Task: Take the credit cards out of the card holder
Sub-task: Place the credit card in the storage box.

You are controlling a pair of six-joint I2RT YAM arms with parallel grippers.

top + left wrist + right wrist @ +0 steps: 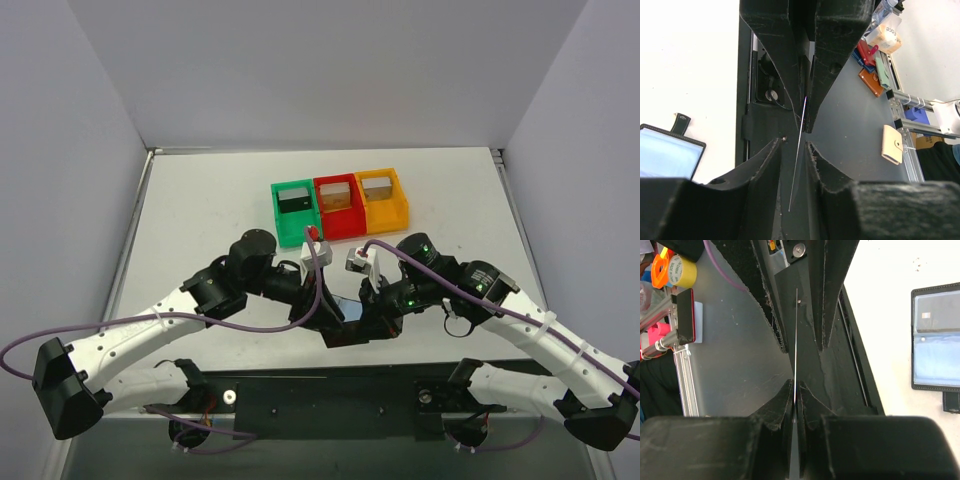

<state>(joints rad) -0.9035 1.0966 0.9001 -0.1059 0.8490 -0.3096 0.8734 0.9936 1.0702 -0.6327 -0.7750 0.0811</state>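
While the right gripper (795, 390) pinches the card (796, 340) edge-on, its long axis runs straight between the half-open left gripper's (794, 145) untouching fingers, holder (937, 335) lying aside.

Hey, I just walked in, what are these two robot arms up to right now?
The two arms meet above the near edge of the table with a thin card between them, apparently a handover. The right gripper is shut on the card. The left gripper faces it, jaws apart on either side of the card, not pinching it. The card holder lies open on the table. A green bin, red bin and orange bin sit farther back.
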